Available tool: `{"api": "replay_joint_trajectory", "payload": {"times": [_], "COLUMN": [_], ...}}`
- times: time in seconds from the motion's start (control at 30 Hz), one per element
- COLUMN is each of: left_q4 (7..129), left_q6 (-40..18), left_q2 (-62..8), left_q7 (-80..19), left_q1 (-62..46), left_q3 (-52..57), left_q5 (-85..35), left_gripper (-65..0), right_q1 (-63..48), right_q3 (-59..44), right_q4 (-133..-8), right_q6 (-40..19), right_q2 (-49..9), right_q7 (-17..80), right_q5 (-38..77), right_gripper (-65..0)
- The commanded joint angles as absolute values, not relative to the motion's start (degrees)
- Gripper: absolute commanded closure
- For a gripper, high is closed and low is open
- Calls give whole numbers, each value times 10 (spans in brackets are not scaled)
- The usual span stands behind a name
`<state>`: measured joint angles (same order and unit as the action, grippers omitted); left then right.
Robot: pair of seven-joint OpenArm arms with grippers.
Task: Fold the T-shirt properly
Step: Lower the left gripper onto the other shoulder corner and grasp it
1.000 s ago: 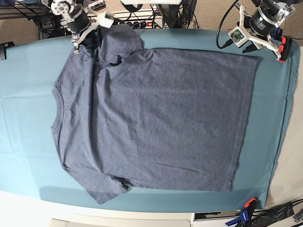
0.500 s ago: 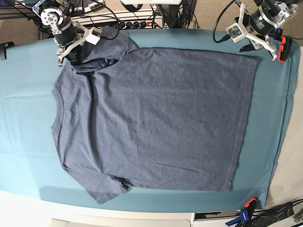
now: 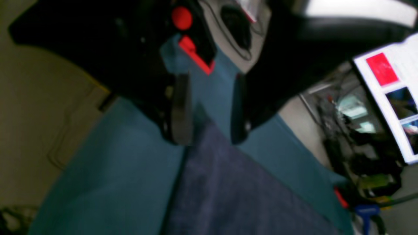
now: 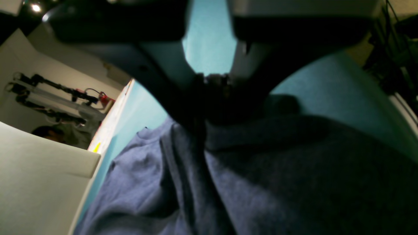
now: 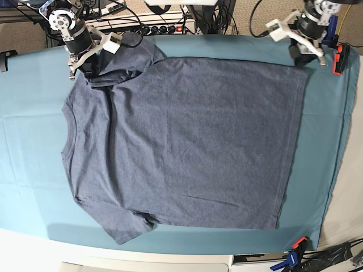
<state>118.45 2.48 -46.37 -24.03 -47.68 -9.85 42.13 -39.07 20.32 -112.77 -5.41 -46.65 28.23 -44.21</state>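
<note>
The slate-blue T-shirt [image 5: 181,141] lies flat on the teal table cloth [image 5: 28,113], with its neck to the left and its hem to the right. My right gripper [image 5: 81,63] is at the far left corner, shut on the far sleeve [image 5: 127,54]. In the right wrist view the dark fabric [image 4: 261,182] bunches into the closed right gripper [image 4: 209,104]. My left gripper [image 5: 306,56] hovers at the far hem corner. In the left wrist view the left gripper [image 3: 209,127] stands part open, and the shirt corner [image 3: 222,182] lies below its fingertips [image 3: 181,111].
A red-and-black clamp [image 5: 340,58] grips the cloth at the far right edge, and a blue-and-orange clamp [image 5: 295,253] sits at the near right. Cables and a power strip [image 5: 164,25] run behind the table. The near sleeve [image 5: 122,224] lies flat at the front left.
My right gripper pulled the far sleeve leftward and outward. My left gripper swung left, toward the far hem corner, and its jaws opened wider.
</note>
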Motion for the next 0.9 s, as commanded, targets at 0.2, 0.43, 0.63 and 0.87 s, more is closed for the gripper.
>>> {"api": "replay_joint_trajectory", "payload": {"times": [0.2,0.43,0.63,0.87], "left_q4": [1122,1069,1062,1062], "left_q6": [36,36,36,31], "left_q2": [-472,-482,-496,-501], "left_q7": [-240,-240,-239,-240], "left_q1": [-407,-354,-351,-342], "left_q3": [-177,-218,-220,-220], "left_q5": [440,439,433,398], "left_gripper": [-217,-217,-217,-217], "right_q1": [-392,-392,-392,-392], "right_q3": [198,198,198,198], "right_q4": [-1136,-1136,-1136,-1136], "right_q6": [-44,-44,-44,-44], "right_q2": [-474,-474,-474,-474], "right_q7": [282,282,281,281], "right_q5": [-446,-446,-446,-445], "right_gripper": [0,0,0,0]}}
